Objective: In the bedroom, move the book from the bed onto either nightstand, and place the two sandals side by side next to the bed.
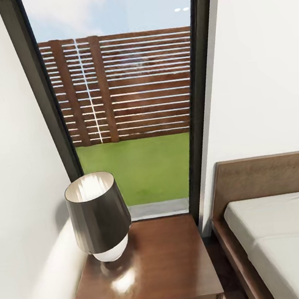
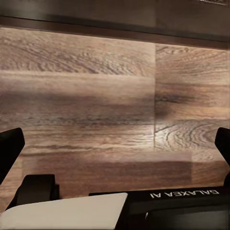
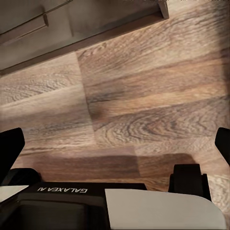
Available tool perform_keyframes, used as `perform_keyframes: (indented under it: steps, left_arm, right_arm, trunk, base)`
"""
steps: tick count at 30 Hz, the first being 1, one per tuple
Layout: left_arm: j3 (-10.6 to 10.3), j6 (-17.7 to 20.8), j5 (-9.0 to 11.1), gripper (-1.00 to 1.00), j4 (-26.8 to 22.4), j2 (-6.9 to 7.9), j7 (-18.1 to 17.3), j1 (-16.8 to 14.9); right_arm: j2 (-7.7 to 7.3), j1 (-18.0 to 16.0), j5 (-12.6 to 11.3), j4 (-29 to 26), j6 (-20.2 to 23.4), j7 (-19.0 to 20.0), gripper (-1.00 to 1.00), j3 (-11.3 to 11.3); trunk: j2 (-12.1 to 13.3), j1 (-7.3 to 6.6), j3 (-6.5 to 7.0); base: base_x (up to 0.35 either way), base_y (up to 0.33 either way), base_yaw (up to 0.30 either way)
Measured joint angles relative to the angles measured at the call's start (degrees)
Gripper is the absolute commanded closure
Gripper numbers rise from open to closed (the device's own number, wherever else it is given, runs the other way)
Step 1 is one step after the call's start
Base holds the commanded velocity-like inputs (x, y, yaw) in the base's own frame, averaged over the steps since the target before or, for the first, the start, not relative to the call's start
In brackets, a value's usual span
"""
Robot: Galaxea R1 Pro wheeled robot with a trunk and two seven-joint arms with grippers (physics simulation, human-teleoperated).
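Facing nightstand [image 1: 154, 266] w/ lamp [image 1: 98, 216]; bed [image 1: 282, 240] just right, narrow gap.

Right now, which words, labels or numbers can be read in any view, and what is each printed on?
"GALAXEA AI", white letters upside down on the black body of the left gripper, left wrist view.
"GALAXEA AI", the same mark on the right gripper, right wrist view.
Head view: no text on the lamp, nightstand, bed or window.

Glossy reddish-brown wood on the nightstand [image 1: 155, 270]; smooth dark lamp shade [image 1: 97, 212] over a shiny white base; matt pale mattress in the bed [image 1: 265, 177] of brown wood; grained plank floor [image 2: 96, 96]
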Motion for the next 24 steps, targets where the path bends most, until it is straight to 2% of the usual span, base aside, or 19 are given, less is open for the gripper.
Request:
perform_keyframes:
  steps: [24]
  left_arm:
    - [0.0, 0.0, 0.0, -1.0, 0.0, 0.02, -0.1, 0.0]
  right_arm:
    - [0.0, 0.0, 0.0, 0.0, 0.0, 0.0, -1.0, 0.0]
  trunk:
    - [9.6, -5.27, 4.31]
  base:
    - [0.0, 0.0, 0.0]
